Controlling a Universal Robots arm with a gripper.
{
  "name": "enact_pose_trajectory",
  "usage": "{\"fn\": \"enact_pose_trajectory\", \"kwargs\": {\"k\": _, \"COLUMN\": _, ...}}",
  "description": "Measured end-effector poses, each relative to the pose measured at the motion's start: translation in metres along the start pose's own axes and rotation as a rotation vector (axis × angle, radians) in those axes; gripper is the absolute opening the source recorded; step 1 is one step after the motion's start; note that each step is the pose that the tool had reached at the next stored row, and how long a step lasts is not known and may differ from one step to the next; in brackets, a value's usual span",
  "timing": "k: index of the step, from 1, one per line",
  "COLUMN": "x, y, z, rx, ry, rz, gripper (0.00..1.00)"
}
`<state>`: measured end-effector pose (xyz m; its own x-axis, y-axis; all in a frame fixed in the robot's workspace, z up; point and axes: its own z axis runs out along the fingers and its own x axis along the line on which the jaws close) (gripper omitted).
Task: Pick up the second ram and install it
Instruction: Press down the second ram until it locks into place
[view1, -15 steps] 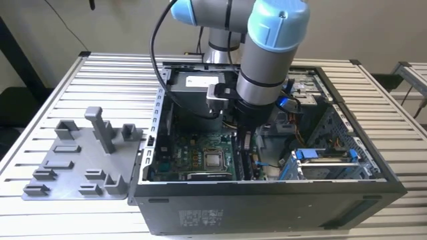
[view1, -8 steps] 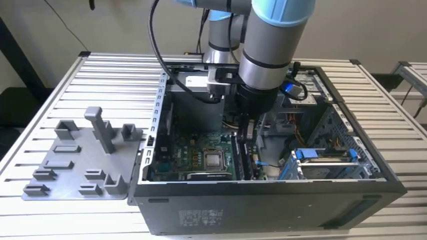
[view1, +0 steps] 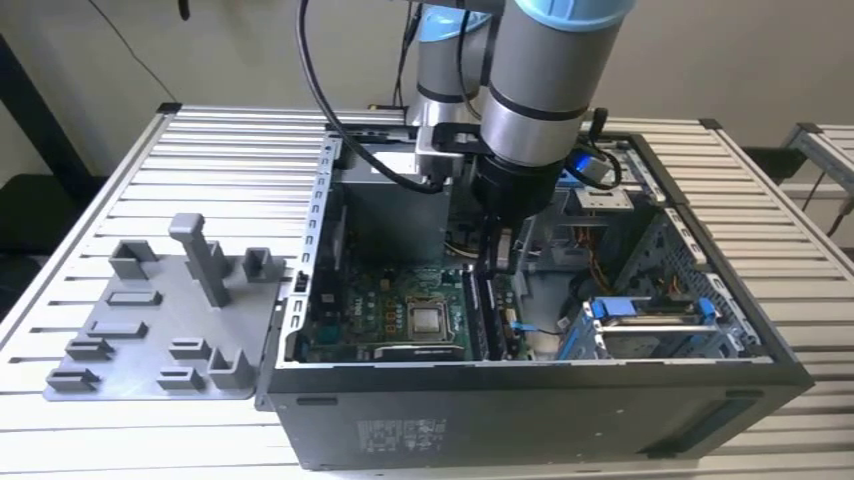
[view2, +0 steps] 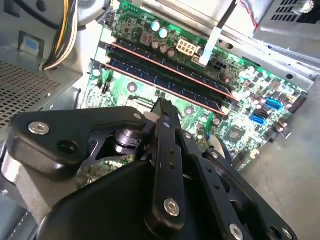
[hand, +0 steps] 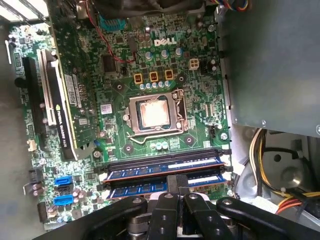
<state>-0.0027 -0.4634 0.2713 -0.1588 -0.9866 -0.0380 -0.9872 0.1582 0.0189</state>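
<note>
Two ram sticks with blue labels sit side by side in the motherboard's slots in both wrist views. One ram stick (hand: 165, 164) lies closer to the CPU socket (hand: 156, 113). The second ram (hand: 142, 188) lies beside it on the outer side, level in its slot. My gripper (hand: 177, 182) is shut, its black fingertips (hand: 178, 186) together over the middle of the second ram, with nothing between them. The same fingertips (view2: 163, 107) hang just before the two sticks (view2: 165, 75). In the exterior view my gripper (view1: 497, 268) reaches down into the open PC case (view1: 534, 400).
A graphics card (hand: 57, 100) stands along one side of the board. Yellow and black cables (hand: 270, 170) bundle by the case wall near the ram slots. On the exterior view's left a grey fixture plate (view1: 167, 310) with empty holders lies on the slatted table (view1: 200, 150).
</note>
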Motion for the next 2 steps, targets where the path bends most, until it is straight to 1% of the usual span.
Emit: {"fn": "enact_pose_trajectory", "kwargs": {"k": 2, "x": 0.0000, "y": 0.0000, "z": -0.0001, "rx": 0.0000, "ry": 0.0001, "rz": 0.000, "gripper": 0.11}}
